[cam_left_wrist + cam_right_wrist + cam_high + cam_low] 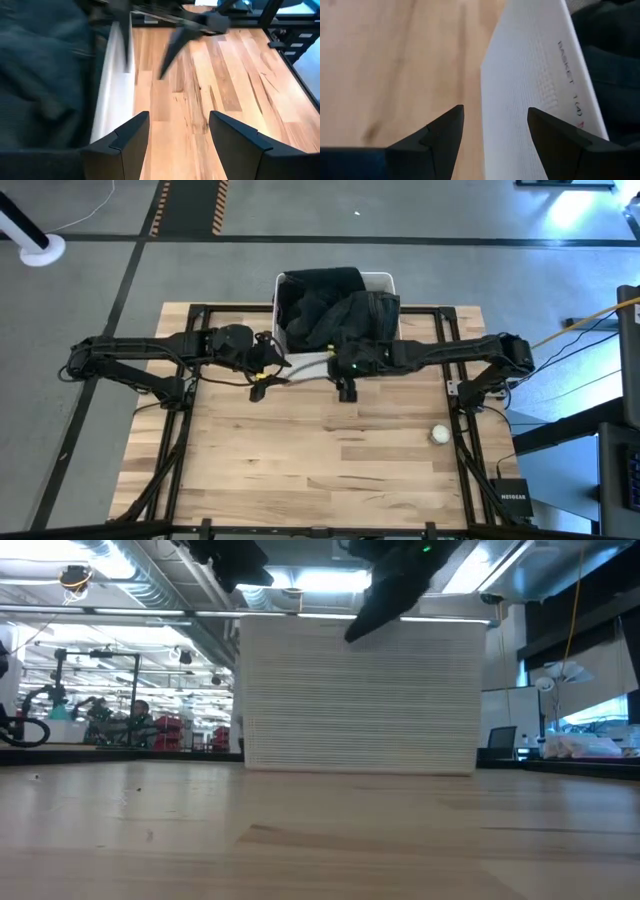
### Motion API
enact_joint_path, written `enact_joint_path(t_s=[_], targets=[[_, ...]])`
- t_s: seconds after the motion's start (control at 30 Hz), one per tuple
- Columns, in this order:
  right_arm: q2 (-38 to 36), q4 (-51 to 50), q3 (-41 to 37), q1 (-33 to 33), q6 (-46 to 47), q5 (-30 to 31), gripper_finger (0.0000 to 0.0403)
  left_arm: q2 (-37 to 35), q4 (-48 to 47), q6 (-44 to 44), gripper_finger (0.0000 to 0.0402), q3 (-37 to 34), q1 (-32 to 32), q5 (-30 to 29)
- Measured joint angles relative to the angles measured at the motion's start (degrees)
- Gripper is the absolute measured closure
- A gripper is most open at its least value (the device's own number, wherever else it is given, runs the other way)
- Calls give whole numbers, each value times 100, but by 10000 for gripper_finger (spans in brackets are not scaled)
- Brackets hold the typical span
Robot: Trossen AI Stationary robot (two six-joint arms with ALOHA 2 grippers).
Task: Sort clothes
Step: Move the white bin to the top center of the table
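— While both arms hang over the table's far middle, where have the clothes (pixel 335 305) ended up?

— Piled in the white bin (pixel 383 281), at twelve o'clock on the wooden table (pixel 300 460). Dark fabric (black or deep green, I can't tell which) fills it and stays inside its near rim.

— And the grippers?

— The left gripper (pixel 177 135) sits just off the bin's near wall, toward ten o'clock from the table's centre, fingers spread wide with only bare wood between them. The right gripper (pixel 495 131) hovers at the same wall, a little to the other side, its fingers also wide apart and holding nothing; the bin's printed side shows past them.

— Anything else on the table?

— A small white ball (pixel 440 435) lies at about four o'clock, well apart from both arms.
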Motion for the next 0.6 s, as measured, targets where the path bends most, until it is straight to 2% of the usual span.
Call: enact_joint_path(t_s=[0.2,0.33,0.47,0.6], targets=[[57,369,-2,-347,-182,-78,164,0,-56,-20,199,0,-30,-31],[38,375,-3,-434,-178,-361,164,-7,-154,-27,199,0,-34,-86],[18,85,108,-184,-138,-451,164,-7,-174,-19,199,0,-71,-130],[-246,-781,384,233,80,-376,164,-96,-292,34,199,0,-168,-398]])
